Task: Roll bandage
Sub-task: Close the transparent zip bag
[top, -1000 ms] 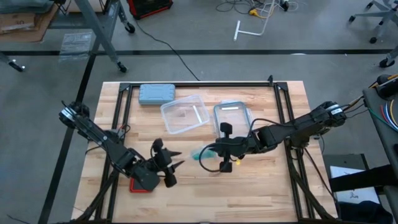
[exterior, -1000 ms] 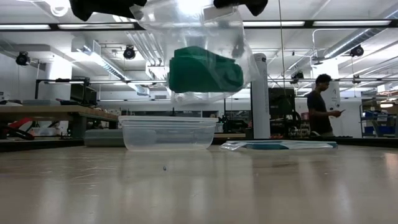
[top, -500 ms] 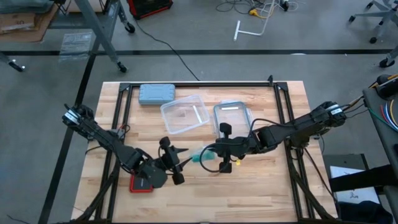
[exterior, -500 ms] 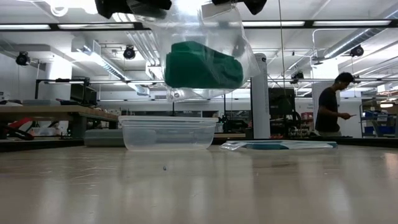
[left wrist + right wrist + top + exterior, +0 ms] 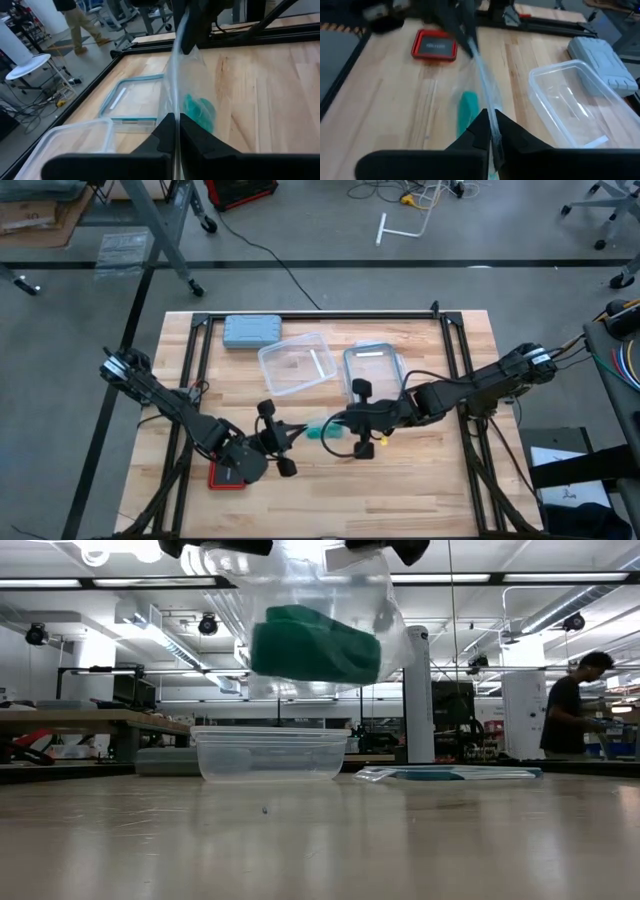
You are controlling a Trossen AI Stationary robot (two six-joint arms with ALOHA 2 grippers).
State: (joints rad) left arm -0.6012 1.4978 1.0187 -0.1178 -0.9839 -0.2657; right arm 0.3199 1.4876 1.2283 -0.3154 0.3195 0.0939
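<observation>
A clear plastic bag (image 5: 385, 615) hangs above the table with the teal-green bandage (image 5: 315, 644) lying in its bottom as a bunched lump. My left gripper (image 5: 289, 435) is shut on the bag's left end and my right gripper (image 5: 341, 424) is shut on its right end. The two face each other near the middle of the table. In the left wrist view the bandage (image 5: 200, 111) shows through the film, and likewise in the right wrist view (image 5: 468, 114). My left gripper pinches the bag's top edge (image 5: 174, 102) between its two fingers, coming about level from the table's left. The bag hangs below, clear of the table, its film drawn toward the other gripper. My right gripper pinches the opposite end of the bag's top edge (image 5: 487, 102) between its two fingers, coming about level from the table's right. The bag hangs below the fingers, clear of the wood, with the bandage in its bottom.
A clear tub (image 5: 297, 363) and its lid (image 5: 373, 367) lie just beyond the bag, and a grey-blue case (image 5: 251, 330) lies at the far left. A red flat thing (image 5: 222, 477) lies under my left arm. A person (image 5: 575, 700) stands in the room behind.
My left gripper has moved toward the table's right, closer to my right gripper. The bag's left side has shifted out, and the bandage inside has slid left and tipped. My right gripper has kept still.
</observation>
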